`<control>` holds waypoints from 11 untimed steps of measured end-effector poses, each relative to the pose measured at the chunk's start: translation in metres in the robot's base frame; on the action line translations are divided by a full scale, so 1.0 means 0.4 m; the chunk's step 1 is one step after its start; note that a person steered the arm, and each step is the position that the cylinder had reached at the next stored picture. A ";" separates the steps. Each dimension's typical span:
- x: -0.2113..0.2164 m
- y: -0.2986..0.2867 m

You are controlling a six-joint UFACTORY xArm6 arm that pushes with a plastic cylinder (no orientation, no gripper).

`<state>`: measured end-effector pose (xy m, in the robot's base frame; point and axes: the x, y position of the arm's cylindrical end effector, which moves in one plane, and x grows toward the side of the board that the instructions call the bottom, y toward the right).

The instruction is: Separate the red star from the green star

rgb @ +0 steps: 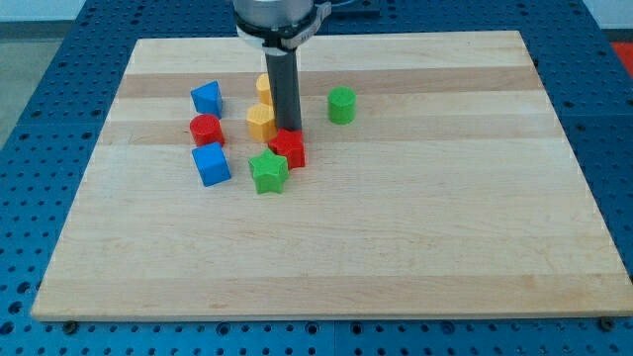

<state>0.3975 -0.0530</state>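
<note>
The tip [288,130] is pressing at the red star [288,148], on its upper edge. There being no gripper, nothing is clasped. It is best pushing rightward, away from the green star [268,171] touching its lower left.

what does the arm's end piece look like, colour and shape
The arm ends in a straight, dark grey to black rod, round in section and plain, with no markings or cables showing on it. It hangs from a wider, rounded housing at the view's top, dark with a lighter silvery rim, cut off by the frame. There are no jaws. My tip sits at the top edge of the red star, above the green star.
</note>
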 end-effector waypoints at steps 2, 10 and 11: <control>0.084 -0.016; 0.202 0.257; 0.227 0.260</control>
